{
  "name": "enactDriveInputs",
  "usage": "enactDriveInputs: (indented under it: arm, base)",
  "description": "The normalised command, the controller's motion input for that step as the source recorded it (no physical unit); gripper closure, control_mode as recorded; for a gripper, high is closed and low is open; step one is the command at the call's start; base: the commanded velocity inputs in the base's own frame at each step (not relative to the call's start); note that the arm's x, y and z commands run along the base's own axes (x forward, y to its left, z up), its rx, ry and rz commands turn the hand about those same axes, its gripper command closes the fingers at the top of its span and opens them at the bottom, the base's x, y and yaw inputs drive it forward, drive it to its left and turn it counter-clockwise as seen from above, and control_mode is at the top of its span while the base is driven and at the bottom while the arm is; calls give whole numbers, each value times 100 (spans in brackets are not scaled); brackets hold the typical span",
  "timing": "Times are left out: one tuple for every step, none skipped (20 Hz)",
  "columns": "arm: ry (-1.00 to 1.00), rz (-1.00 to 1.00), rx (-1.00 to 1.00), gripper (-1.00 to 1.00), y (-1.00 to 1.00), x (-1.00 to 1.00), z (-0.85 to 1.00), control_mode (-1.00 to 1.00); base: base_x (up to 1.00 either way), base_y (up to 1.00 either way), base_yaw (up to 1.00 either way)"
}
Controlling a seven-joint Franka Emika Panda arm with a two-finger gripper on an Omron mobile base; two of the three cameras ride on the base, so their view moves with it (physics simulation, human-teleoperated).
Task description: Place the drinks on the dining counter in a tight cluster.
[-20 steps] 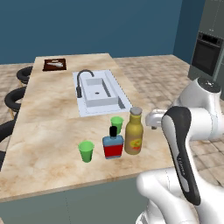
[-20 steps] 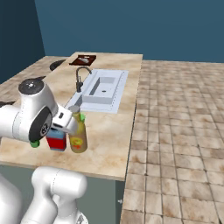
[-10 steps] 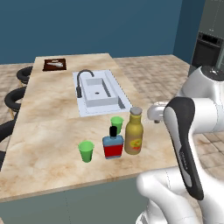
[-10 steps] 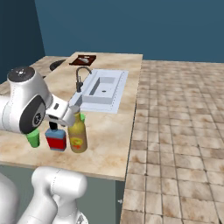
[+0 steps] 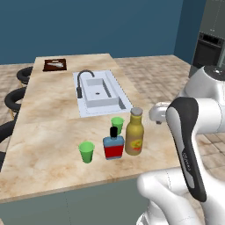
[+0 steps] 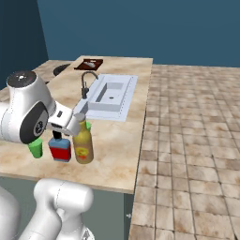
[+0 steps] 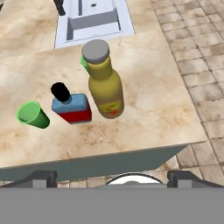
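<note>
So far, two drinks stand close together near the front edge of the worktop (image 5: pixel 52 145). The blue bottle (image 5: pixel 114 147) and the amber bottle (image 5: pixel 135 138) are right beside each other, almost touching. That part looks done. I judge that the third drink, the little water bottle, has yet to join them.

The blue bottle is short and fat, with a red label and a black cap. The amber bottle is taller, with a grey cap and a yellow and red label. Both stand up straight.

One green cup (image 5: pixel 87 152) stands to the left of the blue bottle. Another green cup (image 5: pixel 117 124) peeks out behind the bottles, towards the sink (image 5: pixel 100 91).

The claw (image 7: pixel 112 177) is pulled back above the worktop's edge, looking down at the bottles. It is wide open and holds nothing.
</note>
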Motion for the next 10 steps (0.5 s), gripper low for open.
enactDriveInputs:
  arm:
    - [0,0,0,-100,0,0,0,-100]
    - [0,0,0,-100,0,0,0,100]
    - [0,0,0,-100,0,0,0,100]
    - [0,0,0,-100,0,0,0,100]
    - [0,0,0,-100,0,0,0,100]
    - [0,0,0,-100,0,0,0,100]
    - [0,0,0,-100,0,0,0,100]
    - [0,0,0,-100,0,0,0,100]
    - [0,0,0,-100,0,0,0,100]
    - [0,0,0,-100,0,0,0,100]
  base:
    - [0,0,0]
    - [-31,-8,0]
    - [-45,-28,-4]
    - [-64,-35,-6]
    - [-71,-34,-8]
    - [-73,-29,-8]
    - [-72,-31,-9]
    - [-69,-35,-11]
    - [-74,-36,-11]
    - [-74,-36,-11]
